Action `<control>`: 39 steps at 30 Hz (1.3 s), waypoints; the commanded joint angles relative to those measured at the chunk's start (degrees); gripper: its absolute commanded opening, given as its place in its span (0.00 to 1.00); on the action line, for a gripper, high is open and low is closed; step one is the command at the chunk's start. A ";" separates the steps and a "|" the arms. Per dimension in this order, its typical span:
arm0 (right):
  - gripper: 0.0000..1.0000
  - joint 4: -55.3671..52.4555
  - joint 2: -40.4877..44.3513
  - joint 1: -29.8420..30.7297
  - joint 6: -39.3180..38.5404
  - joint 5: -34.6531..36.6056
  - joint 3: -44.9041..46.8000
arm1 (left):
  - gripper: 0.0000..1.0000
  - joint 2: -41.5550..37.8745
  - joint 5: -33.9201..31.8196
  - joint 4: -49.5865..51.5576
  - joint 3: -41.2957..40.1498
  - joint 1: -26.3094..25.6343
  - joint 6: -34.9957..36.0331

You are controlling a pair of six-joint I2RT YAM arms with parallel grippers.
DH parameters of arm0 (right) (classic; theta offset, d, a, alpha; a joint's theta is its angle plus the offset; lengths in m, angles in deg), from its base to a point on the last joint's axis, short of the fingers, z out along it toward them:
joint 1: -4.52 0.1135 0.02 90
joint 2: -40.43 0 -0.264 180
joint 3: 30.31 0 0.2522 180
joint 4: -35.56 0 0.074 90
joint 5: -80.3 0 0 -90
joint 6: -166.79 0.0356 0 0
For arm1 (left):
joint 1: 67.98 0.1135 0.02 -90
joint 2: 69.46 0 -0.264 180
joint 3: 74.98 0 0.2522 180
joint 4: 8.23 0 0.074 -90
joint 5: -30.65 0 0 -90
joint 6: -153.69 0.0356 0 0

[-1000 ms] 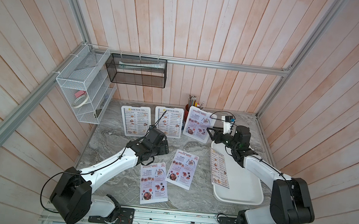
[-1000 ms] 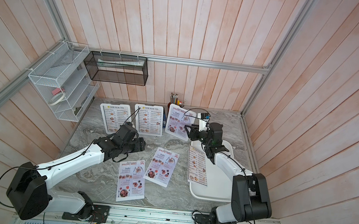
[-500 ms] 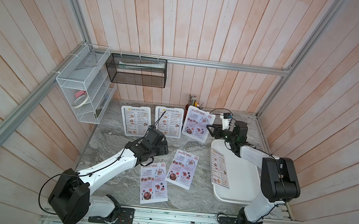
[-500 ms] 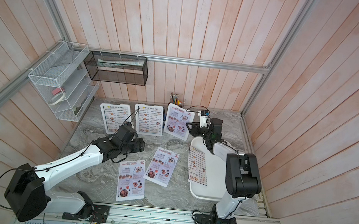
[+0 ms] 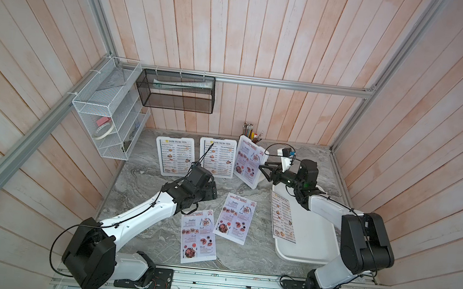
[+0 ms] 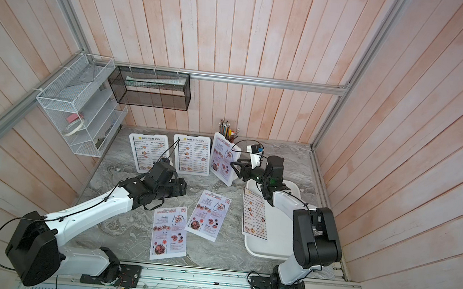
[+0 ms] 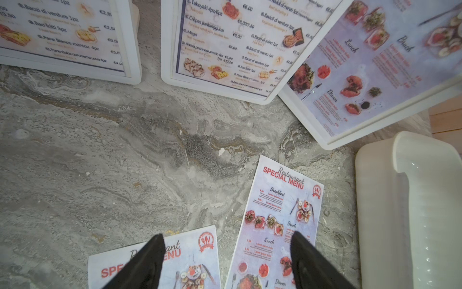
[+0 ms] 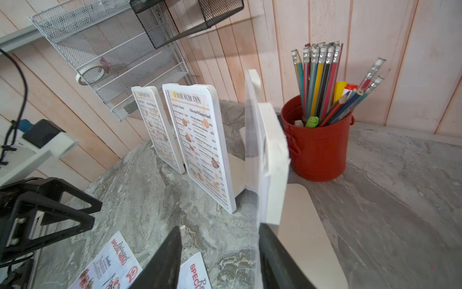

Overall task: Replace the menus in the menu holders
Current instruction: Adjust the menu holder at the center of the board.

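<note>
R hand now at rt holder edge; L hand unmoved.

We are seeing three white slanted plastic menu holders standing abreast; two are showing black-headed DIM SUM INN menus, one a red-headed SPECIAL MENU.

worktop — grey marbled slab | back row: left menu holder, middle menu holder, right menu holder turned askew, red pencil pot behind it | front: near SPECIAL MENU sheet and far SPECIAL MENU sheet — flat, just beside each other | robot's right: white tray
</note>
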 commanded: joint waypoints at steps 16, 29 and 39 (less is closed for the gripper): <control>0.52 -2.08 1.49 -2.34 -1.68 11.97 0.00 | 0.82 -0.27 -0.31 0.38 0.28 -0.17 1.22; 0.48 2.55 -7.91 -0.83 3.00 6.99 -7.81 | 0.82 -1.22 -1.12 1.08 -0.39 -0.24 0.70; 0.22 4.58 -5.43 2.12 4.03 11.31 -3.43 | 0.82 -0.20 -0.49 0.14 -0.95 -0.17 0.52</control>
